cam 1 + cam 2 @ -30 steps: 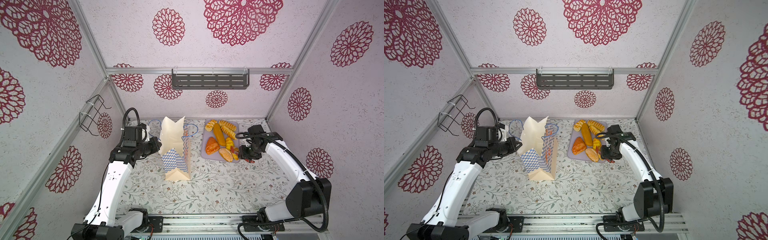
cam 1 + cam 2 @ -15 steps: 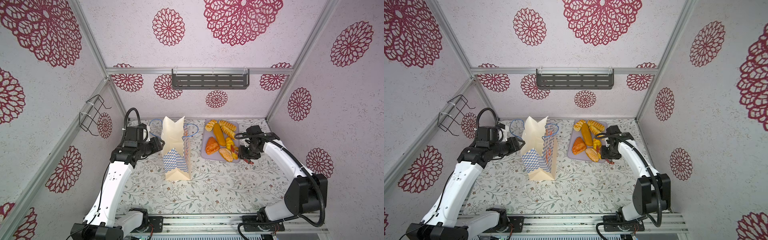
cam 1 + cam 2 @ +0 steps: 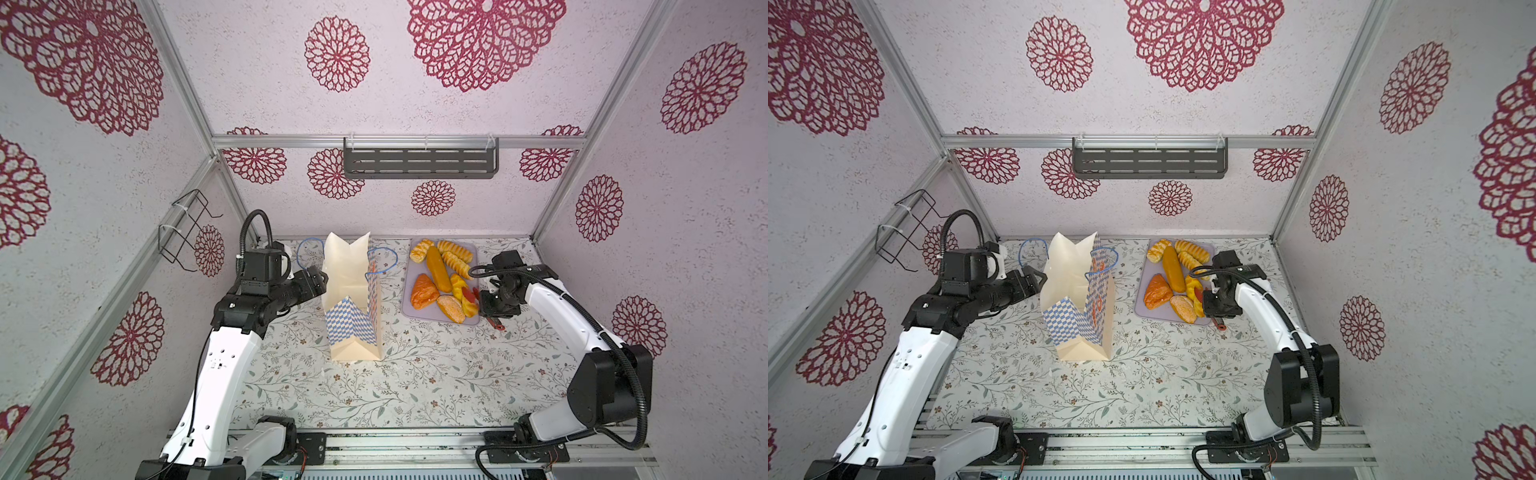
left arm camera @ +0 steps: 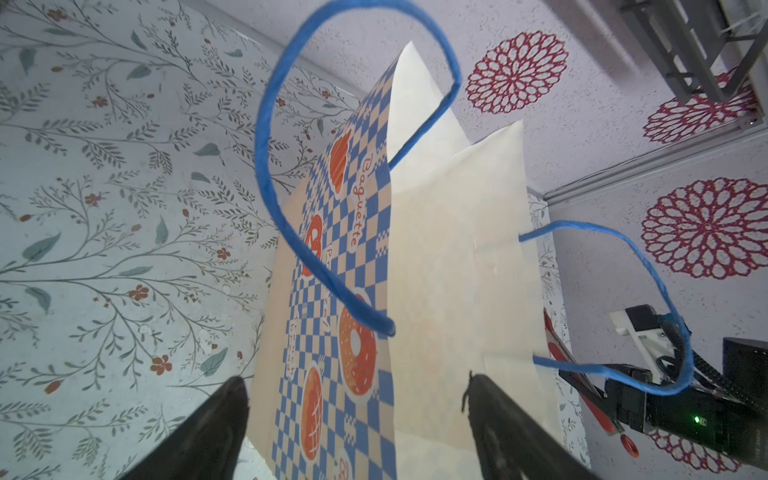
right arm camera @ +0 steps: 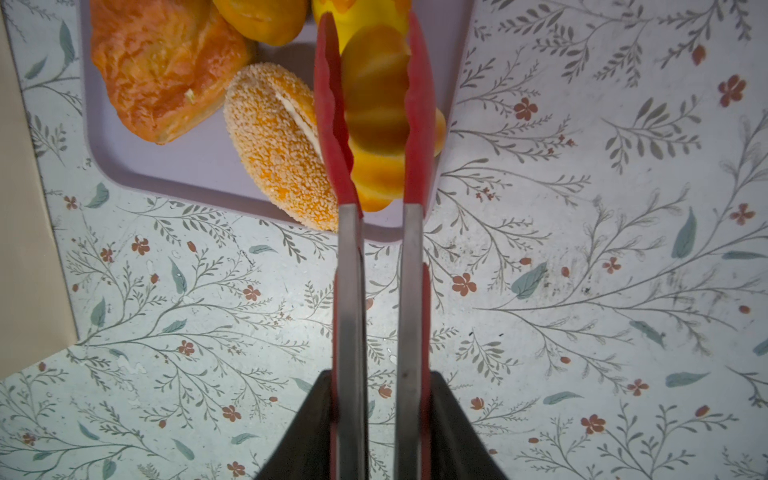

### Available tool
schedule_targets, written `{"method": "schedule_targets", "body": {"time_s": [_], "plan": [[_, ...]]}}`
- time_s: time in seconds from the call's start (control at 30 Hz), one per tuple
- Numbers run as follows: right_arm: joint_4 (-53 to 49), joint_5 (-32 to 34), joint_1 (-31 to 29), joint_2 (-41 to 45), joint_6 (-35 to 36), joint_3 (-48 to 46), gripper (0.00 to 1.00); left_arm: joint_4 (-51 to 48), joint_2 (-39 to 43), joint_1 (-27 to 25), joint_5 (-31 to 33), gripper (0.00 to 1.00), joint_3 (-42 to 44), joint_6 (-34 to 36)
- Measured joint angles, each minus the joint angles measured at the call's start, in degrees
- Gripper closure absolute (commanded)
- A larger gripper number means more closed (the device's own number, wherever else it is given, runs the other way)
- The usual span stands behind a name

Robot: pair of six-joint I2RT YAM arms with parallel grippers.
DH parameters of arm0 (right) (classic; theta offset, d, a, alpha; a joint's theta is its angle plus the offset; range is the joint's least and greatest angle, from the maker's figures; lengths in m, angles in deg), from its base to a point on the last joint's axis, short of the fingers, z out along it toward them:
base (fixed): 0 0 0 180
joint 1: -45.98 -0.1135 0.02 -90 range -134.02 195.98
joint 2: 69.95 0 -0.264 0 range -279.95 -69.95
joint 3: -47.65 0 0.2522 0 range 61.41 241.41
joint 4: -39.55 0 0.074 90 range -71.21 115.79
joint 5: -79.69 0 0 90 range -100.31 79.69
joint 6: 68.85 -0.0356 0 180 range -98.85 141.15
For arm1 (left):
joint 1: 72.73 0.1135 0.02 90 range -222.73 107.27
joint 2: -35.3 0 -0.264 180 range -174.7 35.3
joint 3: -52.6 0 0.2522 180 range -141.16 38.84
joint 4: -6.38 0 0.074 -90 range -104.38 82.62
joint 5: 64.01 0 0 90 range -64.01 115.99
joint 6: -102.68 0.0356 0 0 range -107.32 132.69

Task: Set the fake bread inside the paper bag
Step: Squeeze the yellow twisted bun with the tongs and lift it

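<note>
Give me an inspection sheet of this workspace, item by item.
Surface: floral-print table, flat.
Job's things: paper bag upright, mouth open; fake bread lying on the lilac tray.
Clutter: nothing seen.
Claws: left claw open beside the bag's upper edge; right claw shut on red tongs, whose tips flank a yellow bun.
Cables: black hoses loop over both arms; no snag seen.
Surroundings: grey shelf on back wall, wire rack on left wall.
</note>
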Motion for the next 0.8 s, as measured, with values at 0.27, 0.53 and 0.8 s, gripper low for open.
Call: {"method": "schedule_targets", "body": {"time_s": [0.27,0.53,0.8], "plan": [[-0.35,0.66,0.04,1.27,-0.24,1.38,0.77,-1.51,1.29,0.00,3.85,0.01,-2.40,0.00],[-0.55,0.57,0.04,1.55,-0.24,4.39,0.80,-2.51,2.01,-0.11,6.40,0.01,-2.40,-1.03],[-0.72,-2.91,0.04,2.71,-0.52,10.34,0.83,-2.49,3.21,-0.96,9.38,0.02,-2.73,-2.47]]}}
